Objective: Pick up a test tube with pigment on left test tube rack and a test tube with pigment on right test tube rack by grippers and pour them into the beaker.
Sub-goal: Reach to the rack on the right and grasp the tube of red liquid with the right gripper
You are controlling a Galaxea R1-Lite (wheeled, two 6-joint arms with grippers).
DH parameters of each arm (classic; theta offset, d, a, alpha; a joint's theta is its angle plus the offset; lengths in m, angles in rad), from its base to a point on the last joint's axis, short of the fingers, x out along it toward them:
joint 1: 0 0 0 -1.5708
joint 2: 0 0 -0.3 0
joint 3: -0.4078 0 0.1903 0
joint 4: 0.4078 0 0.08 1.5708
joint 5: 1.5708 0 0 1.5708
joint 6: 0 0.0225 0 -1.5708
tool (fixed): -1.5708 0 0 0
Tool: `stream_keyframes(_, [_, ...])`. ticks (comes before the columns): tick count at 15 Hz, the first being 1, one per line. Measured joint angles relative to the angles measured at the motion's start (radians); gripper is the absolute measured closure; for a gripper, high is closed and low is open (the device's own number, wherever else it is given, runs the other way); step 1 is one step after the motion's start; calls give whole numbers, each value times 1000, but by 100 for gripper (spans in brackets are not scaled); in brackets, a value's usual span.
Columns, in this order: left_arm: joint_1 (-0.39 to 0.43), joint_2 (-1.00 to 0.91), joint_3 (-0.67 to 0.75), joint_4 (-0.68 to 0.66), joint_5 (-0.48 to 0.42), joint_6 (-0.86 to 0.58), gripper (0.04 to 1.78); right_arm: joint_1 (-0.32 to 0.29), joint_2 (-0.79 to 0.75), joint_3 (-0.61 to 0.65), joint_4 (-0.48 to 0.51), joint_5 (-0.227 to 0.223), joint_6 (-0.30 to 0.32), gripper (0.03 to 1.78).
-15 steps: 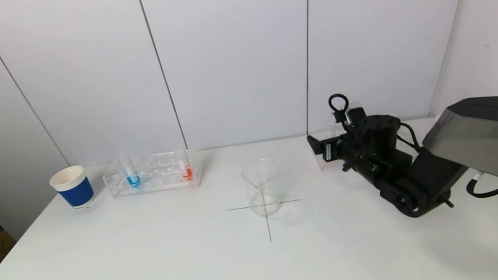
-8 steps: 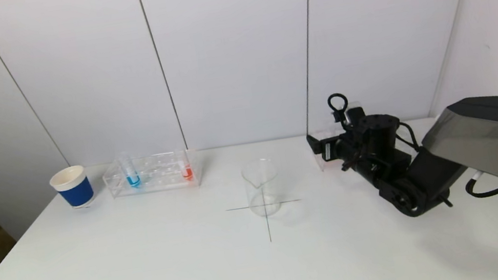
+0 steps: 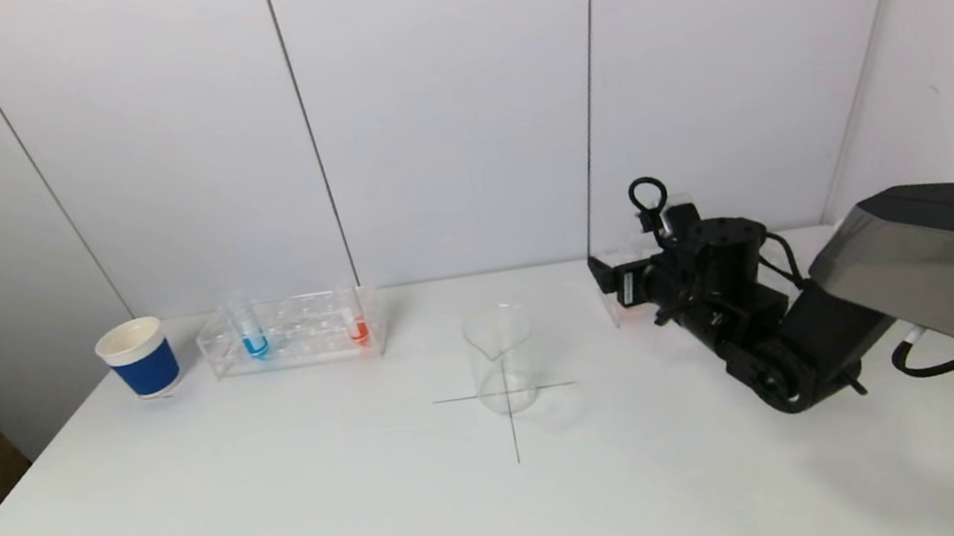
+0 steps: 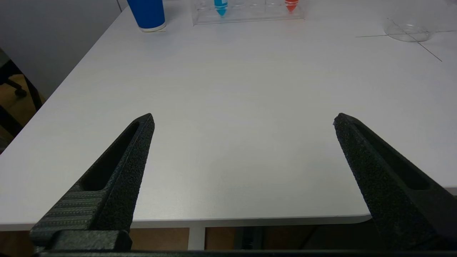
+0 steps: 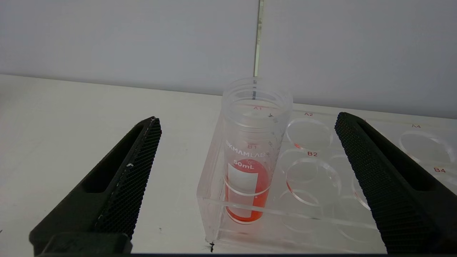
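Note:
The left test tube rack (image 3: 293, 331) is clear and holds a tube with blue pigment (image 3: 248, 332) and a tube with red pigment (image 3: 358, 328). An empty glass beaker (image 3: 502, 359) stands on a drawn cross at mid-table. My right gripper (image 3: 616, 283) is open at the near end of the right test tube rack (image 5: 321, 214). That rack's tube with red pigment (image 5: 251, 153) stands just ahead, centred between the fingers (image 5: 135, 167), untouched. My left gripper (image 4: 243, 115) is open and empty over the table's near edge, outside the head view.
A blue paper cup (image 3: 139, 358) stands left of the left rack. The wall runs close behind both racks. The right rack has several empty holes beside its tube. The right arm's body lies low over the table's right side.
Nothing has moved.

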State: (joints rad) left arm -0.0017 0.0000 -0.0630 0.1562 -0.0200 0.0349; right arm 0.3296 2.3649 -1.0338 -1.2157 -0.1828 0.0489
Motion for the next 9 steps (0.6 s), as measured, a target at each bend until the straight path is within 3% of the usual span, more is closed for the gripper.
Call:
stream_keyframes(3, [0, 0, 0, 0, -1, 0, 6, -3, 0, 0, 0, 0, 0, 5])
stream_keyframes(5, [0, 0, 0, 0, 0, 0, 6, -3, 0, 0, 2, 0, 0, 17])
stream_keyframes(9, [0, 0, 0, 0, 0, 0, 6, -3, 0, -1, 6, 0, 0, 69])
